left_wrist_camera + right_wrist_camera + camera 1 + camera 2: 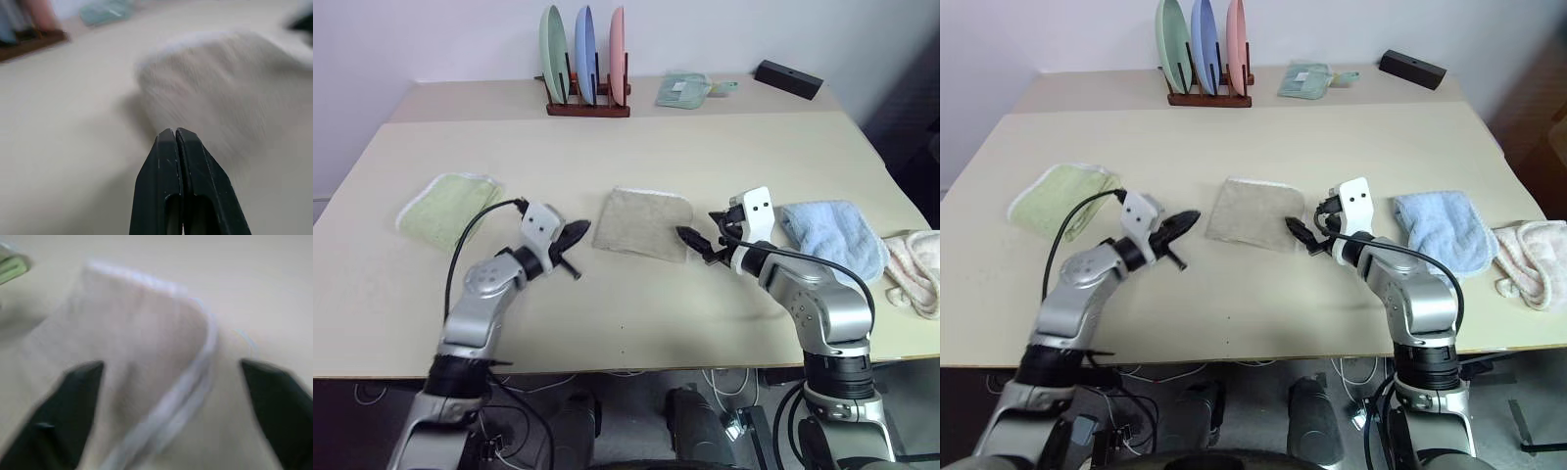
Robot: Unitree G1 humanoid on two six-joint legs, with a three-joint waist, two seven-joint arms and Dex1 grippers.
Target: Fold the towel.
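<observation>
And here's the towel (642, 223), folded into a compact beige square, lying flat in the middle of the counter (636, 157) with a white stitched edge showing along its far side. On its left, the left gripper (576, 235) hangs just beside the towel's left edge, and its fingers (177, 161) are pressed tight together, nothing between them. Over on the right, the right gripper (697, 241) sits at the towel's near right corner, and the right wrist view tells the story: its fingers (68, 401) are spread wide, one either side of the white-trimmed edge, gripping nothing. Whether a fingertip actually brushes the cloth, I can't tell. So both arms flank the towel, one each side, and it lies free between them. Around the counter: a light green towel (448, 209) lies well off to the left, folded, with a pale trim. To the right, a light blue towel (834, 235) sits rumpled just past the right arm, and beyond it a pink and white cloth (915, 269) lies at the counter's right edge. Along the far side, a wooden rack (587, 106) holds three upright plates, green, blue and pink. Right of the rack lies a small pale green plastic dustpan, and further right a black box (788, 78) rests near the far right corner.
</observation>
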